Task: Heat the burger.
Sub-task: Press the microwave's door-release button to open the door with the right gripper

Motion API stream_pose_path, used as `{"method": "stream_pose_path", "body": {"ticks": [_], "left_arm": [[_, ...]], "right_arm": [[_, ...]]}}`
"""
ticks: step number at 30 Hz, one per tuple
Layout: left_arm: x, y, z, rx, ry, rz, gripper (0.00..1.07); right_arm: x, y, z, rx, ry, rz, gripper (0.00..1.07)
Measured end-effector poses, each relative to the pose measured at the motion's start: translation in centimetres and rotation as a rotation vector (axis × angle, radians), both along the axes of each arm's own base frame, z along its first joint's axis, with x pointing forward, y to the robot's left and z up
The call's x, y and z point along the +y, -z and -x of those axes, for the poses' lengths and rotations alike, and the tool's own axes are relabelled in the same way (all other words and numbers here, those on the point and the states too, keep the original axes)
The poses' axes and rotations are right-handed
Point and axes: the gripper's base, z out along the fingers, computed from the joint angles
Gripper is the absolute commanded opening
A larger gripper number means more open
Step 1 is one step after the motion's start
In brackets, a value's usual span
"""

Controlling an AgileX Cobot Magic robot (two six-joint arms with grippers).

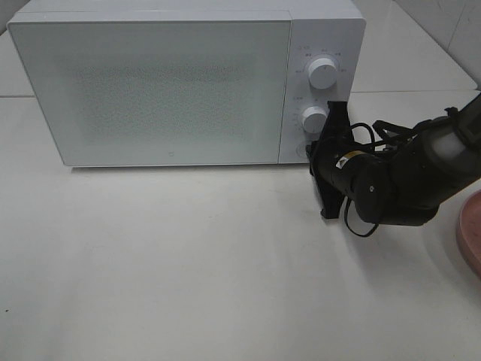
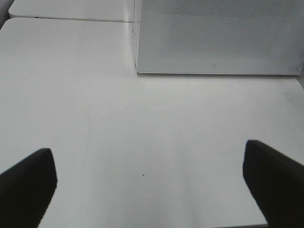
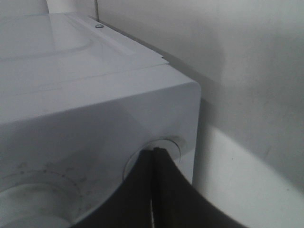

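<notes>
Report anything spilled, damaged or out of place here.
Nothing stands out. The microwave sits square on the table with its door shut. No spill or damage shows. The shut right gripper meets the round button below the lower knob. The burger is not in view.

Counts at this moment:
- Microwave (image 1: pixel 165 90): one.
- Knobs on its panel: two, upper knob (image 1: pixel 323 73) and lower knob (image 1: pixel 313 119).
- Round button (image 3: pixel 175 141): one.
- Pink plate (image 1: pixel 470 229): one, cut off by the frame edge.
- Hands: two, left hand (image 2: pixel 149 178) and right hand (image 3: pixel 154 159).
- Arm (image 1: pixel 421 165) in the high view: one.
</notes>
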Motion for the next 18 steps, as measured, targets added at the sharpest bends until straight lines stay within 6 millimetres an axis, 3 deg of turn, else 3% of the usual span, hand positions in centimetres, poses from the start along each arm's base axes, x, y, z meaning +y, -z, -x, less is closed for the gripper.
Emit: {"method": "stream_pose_path", "body": {"ticks": [18], "left_arm": [[0.0,0.0,0.0,0.0,0.0,0.0,1.0]], "right_arm": [[0.39,0.51,-0.48,-0.016,-0.02,0.001,0.0]]}}
